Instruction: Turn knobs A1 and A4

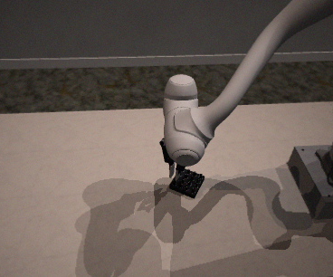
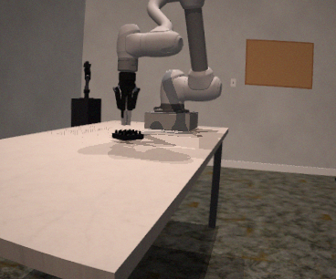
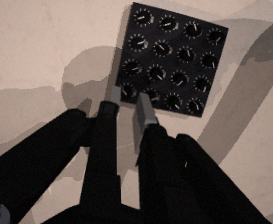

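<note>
Knob box (image 1: 187, 183) being seen standing on the table (image 1: 63, 154) near the arm's base (image 1: 309, 156), pincer (image 2: 126, 122) being held above the box's edge, clear of the knobs, fingers being kept narrow, nothing being gripped between them.

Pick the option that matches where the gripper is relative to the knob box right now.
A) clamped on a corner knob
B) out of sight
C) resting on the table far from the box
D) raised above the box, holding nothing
D: in the exterior view the gripper hangs above the knob box, its narrowly parted fingers gripping no knob.
</note>
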You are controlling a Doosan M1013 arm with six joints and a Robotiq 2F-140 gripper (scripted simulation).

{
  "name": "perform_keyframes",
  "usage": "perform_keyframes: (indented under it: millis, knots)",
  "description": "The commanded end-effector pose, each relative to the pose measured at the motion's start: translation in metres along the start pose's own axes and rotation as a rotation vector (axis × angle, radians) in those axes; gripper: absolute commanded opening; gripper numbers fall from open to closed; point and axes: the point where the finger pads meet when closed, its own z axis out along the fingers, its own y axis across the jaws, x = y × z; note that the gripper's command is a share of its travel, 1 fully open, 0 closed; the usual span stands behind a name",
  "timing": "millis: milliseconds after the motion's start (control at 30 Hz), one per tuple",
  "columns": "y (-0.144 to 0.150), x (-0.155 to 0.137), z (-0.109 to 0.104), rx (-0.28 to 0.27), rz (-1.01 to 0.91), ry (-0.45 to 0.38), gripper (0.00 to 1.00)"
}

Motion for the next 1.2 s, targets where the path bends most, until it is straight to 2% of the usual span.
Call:
perform_keyframes:
  millis: [0, 267, 433, 500, 567, 1000, 1067, 1100, 1167]
  knots:
    - [0.0, 0.0, 0.0, 0.0, 0.0, 0.0, 0.12]
    - [0.0, 0.0, 0.0, 0.0, -0.004, 0.0, 0.12]
    - [0.0, 0.0, -0.002, 0.0, -0.144, 0.0, 0.12]
    - [0.0, 0.0, -0.002, 0.0, -0.144, 0.0, 0.12]
    - [0.0, 0.0, -0.003, 0.0, -0.27, 0.0, 0.12]
    - [0.0, 0.0, -0.009, 0.0, -0.747, 0.0, 0.12]
    - [0.0, 0.0, -0.009, 0.0, -0.747, 0.0, 0.12]
    - [0.0, 0.0, -0.01, 0.0, -0.85, 0.0, 0.12]
    - [0.0, 0.0, -0.011, 0.0, -0.908, 0.0, 0.12]
